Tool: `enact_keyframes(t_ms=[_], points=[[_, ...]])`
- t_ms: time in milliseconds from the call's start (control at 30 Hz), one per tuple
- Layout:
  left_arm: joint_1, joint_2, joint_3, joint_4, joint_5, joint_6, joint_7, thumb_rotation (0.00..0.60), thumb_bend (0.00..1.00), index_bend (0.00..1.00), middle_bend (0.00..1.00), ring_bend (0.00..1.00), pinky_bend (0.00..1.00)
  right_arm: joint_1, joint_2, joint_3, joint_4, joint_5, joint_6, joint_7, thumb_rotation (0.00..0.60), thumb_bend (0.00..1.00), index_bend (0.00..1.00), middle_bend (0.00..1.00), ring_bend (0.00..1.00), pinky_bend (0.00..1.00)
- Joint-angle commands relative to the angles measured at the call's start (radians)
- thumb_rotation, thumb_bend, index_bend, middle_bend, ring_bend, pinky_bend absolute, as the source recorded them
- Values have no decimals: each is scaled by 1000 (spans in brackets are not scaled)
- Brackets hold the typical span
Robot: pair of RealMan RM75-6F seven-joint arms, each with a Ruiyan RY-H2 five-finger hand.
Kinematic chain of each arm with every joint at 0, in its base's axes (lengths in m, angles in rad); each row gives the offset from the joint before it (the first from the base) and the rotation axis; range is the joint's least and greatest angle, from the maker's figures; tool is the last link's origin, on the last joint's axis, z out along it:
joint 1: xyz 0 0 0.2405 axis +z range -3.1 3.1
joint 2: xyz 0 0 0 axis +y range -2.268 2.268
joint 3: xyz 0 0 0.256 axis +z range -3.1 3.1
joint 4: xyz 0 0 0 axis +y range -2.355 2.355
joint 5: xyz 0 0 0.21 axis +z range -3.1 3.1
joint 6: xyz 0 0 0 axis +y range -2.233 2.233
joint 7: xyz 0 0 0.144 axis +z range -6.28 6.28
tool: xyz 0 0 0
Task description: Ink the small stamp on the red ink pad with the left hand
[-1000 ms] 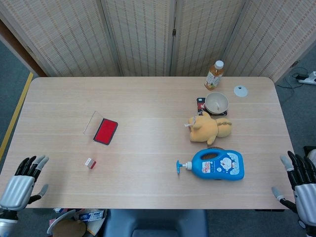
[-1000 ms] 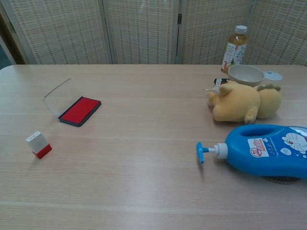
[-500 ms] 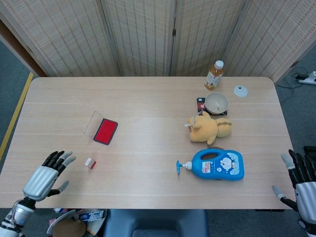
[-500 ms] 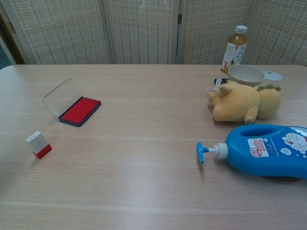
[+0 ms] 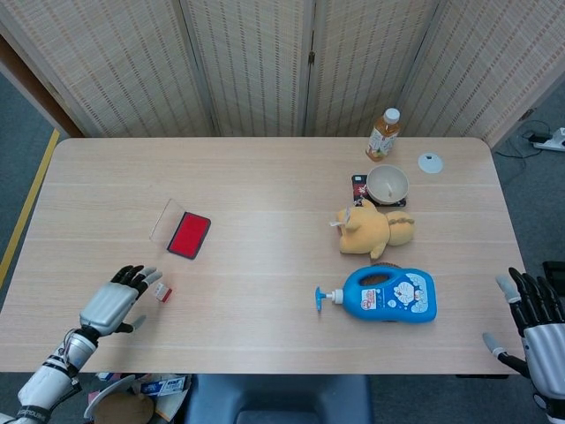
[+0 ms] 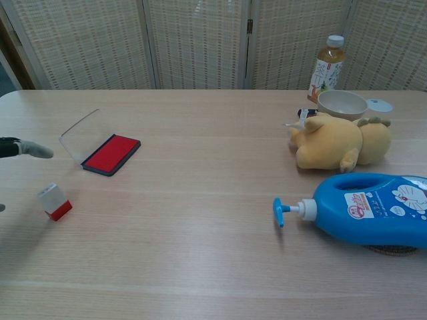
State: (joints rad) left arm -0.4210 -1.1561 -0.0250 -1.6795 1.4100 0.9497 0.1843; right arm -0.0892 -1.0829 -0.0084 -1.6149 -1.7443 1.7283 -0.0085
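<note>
The small stamp (image 5: 162, 292) (image 6: 54, 201), white with a red base, stands on the table in front of the red ink pad (image 5: 189, 234) (image 6: 111, 154), whose clear lid is folded back. My left hand (image 5: 113, 304) hovers just left of the stamp, fingers spread and empty, fingertips (image 6: 27, 149) close to it. In the chest view only those fingertips show at the left edge. My right hand (image 5: 538, 329) sits off the table's near right corner, fingers apart, holding nothing.
A blue pump bottle (image 5: 388, 295) lies on its side right of centre. Behind it are a yellow plush toy (image 5: 375, 229), a bowl (image 5: 387, 184), a tea bottle (image 5: 383, 134) and a small white lid (image 5: 430, 162).
My left hand has moved right and forward from the near left edge over the table, ending just beside the stamp. The right hand has barely shifted.
</note>
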Motion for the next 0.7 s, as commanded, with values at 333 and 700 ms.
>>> enact_keyframes(t_ms=[333, 700], points=[[-56, -63, -4, 104, -89, -62, 65, 600, 343, 157, 46, 0, 57, -11, -3, -8, 5, -9, 15, -3, 600, 204, 0, 0, 0, 0], [-87, -94, 1, 145, -153, -94, 112, 600, 343, 165, 48, 0, 57, -11, -4, -10, 5, -11, 16, -6, 600, 204, 0, 0, 0, 0]])
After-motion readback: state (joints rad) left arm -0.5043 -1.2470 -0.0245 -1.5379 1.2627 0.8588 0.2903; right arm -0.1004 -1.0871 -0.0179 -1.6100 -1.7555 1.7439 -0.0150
